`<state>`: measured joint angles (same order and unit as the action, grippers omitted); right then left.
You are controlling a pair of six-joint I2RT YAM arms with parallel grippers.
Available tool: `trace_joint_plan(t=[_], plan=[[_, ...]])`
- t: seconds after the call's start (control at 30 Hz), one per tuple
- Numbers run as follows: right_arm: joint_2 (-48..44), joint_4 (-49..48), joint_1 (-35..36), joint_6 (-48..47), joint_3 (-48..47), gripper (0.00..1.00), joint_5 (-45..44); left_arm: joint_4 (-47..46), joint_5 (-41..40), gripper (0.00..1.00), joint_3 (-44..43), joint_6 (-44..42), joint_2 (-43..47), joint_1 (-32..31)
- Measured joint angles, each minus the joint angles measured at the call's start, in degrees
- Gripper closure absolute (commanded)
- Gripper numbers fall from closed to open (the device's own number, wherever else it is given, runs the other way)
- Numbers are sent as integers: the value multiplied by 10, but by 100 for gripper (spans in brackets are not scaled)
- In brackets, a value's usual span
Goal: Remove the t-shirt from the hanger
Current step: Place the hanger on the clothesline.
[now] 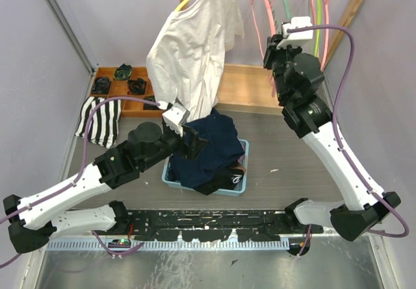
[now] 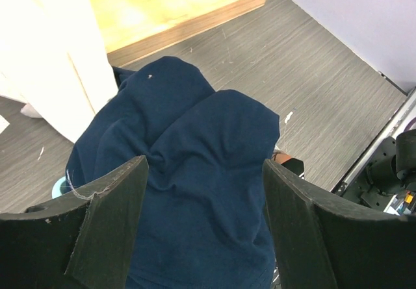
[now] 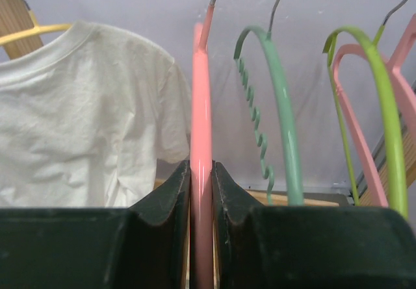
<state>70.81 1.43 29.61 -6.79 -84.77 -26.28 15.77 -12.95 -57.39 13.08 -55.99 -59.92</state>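
Observation:
A white t-shirt (image 1: pixel 195 49) (image 3: pixel 78 120) hangs on a yellow hanger (image 1: pixel 188 0) (image 3: pixel 32 34) at the back rail. A navy t-shirt (image 1: pixel 211 149) (image 2: pixel 195 146) lies heaped in a light blue basket (image 1: pixel 242 188). My left gripper (image 1: pixel 193 143) (image 2: pixel 205 172) hovers open just above the navy cloth, with nothing between its fingers. My right gripper (image 1: pixel 276 39) (image 3: pixel 201 172) is up at the rail, shut on the bare pink hanger (image 1: pixel 257 23) (image 3: pixel 201 94), which stays hooked there.
Green and pink hangers (image 3: pixel 286 107) hang empty right of the gripped one. A wooden platform (image 1: pixel 244 84) lies under the rail. A wooden tray of black parts (image 1: pixel 120 84) and a striped cloth (image 1: pixel 101 120) sit at the left. Walls close both sides.

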Motion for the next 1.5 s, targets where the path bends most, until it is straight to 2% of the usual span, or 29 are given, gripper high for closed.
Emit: trace_joint_plan(t=[0.27,0.6,1.27,1.33,1.37,1.47,1.5], plan=[[25,-1,-57,26,-46,99,71,1,-26,20,1,-11,29,0],[71,0,-77,46,-81,100,127,1,-43,18,4,-16,52,0],[167,8,-106,56,-148,99,151,18,-81,17,14,-26,87,0],[168,10,-107,58,-148,95,151,18,-85,16,14,-26,94,0],[169,10,-107,59,-147,88,151,18,-88,16,14,-26,98,0],[168,9,-107,63,-146,59,151,18,-94,16,14,-26,106,0],[167,9,-107,65,-144,52,151,18,-97,16,14,-26,108,0]])
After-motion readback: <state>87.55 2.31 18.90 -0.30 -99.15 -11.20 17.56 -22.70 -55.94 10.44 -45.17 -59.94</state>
